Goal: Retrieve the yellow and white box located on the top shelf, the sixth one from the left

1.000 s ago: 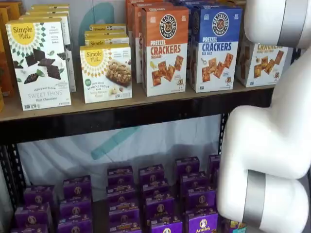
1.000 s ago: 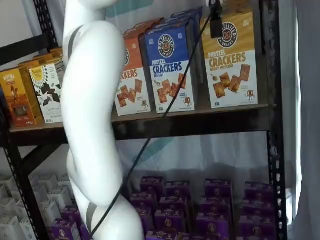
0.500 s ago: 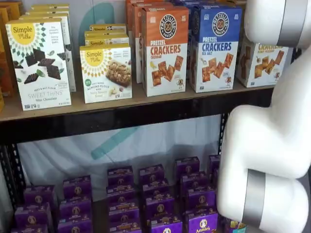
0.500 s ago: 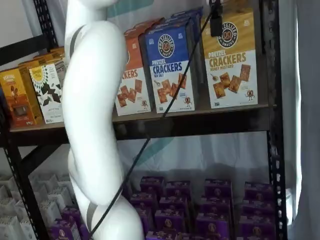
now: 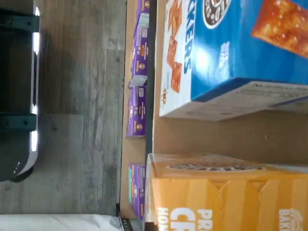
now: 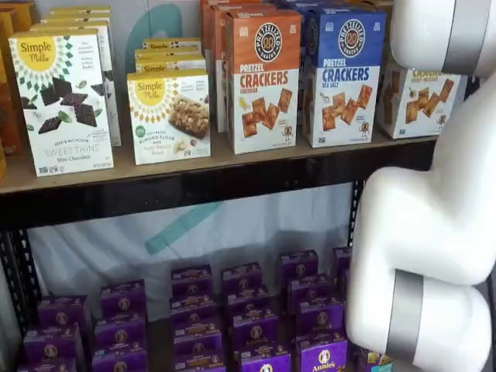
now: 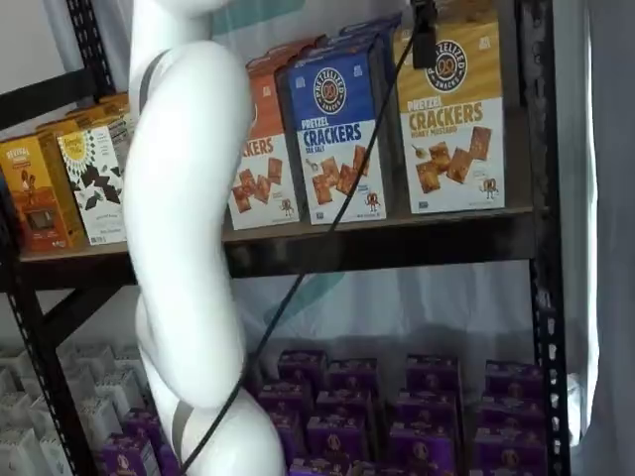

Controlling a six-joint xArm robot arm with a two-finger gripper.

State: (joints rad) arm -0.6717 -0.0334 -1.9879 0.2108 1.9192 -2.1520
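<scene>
The yellow and white box stands at the right end of the top shelf, next to a black upright. In a shelf view the white arm hides part of the box. My gripper hangs from above at the box's upper front corner. Only one black finger shows, pressed against the box, and the box moves with it, so I am shut on it. The box's base sits a touch above the board. The wrist view looks onto the box's yellow top from close up.
A blue pretzel-cracker box stands just left of the held box, then an orange-topped one and white Simple Mills boxes. Purple boxes fill the lower shelf. The arm and its cable cross in front.
The fingers closed on the box. The yellow and white box has shifted slightly left and up together with the finger. Nothing else on the shelves moved.
</scene>
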